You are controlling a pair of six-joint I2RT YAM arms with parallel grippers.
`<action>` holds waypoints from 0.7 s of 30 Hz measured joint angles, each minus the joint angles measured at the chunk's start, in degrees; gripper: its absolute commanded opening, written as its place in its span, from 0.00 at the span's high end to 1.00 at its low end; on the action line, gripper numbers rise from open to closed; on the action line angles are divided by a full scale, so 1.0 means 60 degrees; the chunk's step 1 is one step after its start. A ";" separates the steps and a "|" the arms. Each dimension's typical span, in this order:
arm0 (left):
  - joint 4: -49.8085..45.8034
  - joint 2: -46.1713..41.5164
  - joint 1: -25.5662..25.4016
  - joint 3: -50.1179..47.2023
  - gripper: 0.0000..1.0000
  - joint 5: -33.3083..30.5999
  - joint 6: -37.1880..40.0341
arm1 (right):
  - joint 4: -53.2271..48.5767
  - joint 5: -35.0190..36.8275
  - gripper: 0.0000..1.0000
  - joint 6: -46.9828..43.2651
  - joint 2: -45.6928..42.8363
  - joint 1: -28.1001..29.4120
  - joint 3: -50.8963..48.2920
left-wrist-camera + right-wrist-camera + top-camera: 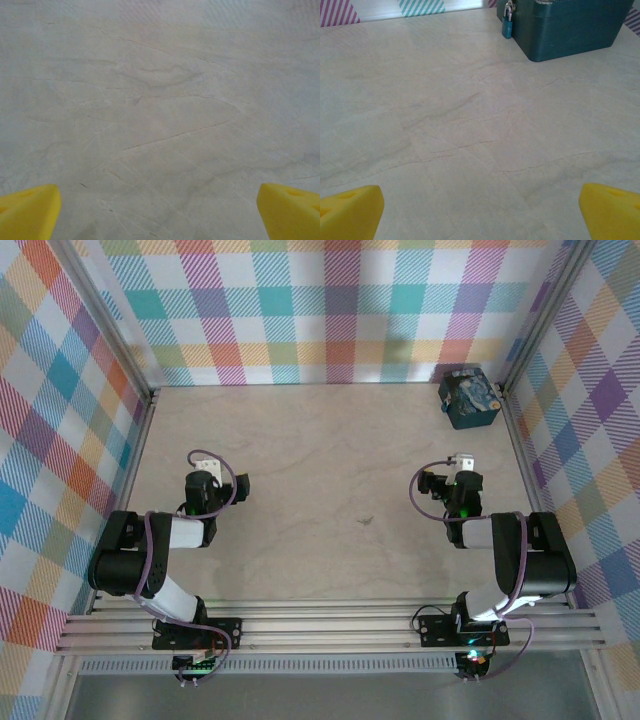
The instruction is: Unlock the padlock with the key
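Note:
The padlock (507,22), tiny with a blue body and a metal shackle, hangs at the left side of a dark teal box (570,25) at the table's far right (468,398). My right gripper (480,212) is open with its yellow fingertips (350,212) wide apart over bare table, well short of the padlock (447,405). My left gripper (160,212) is open too, with nothing between its fingertips (27,212). From above, the left gripper (204,462) and the right gripper (464,460) both point away from the bases. The key is a tiny dark speck (365,521) on the table between the arms.
Checked fabric walls (320,310) on metal posts close in the pale marble-patterned table (330,440) on three sides. The box stands near the right wall (560,440). An aluminium rail (330,625) carries both arm bases at the near edge.

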 measured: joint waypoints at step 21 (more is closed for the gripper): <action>-0.0007 0.0000 0.0000 0.0000 0.00 0.0004 0.0000 | -0.0288 -0.0102 0.00 -0.0004 -0.0018 0.0000 0.0138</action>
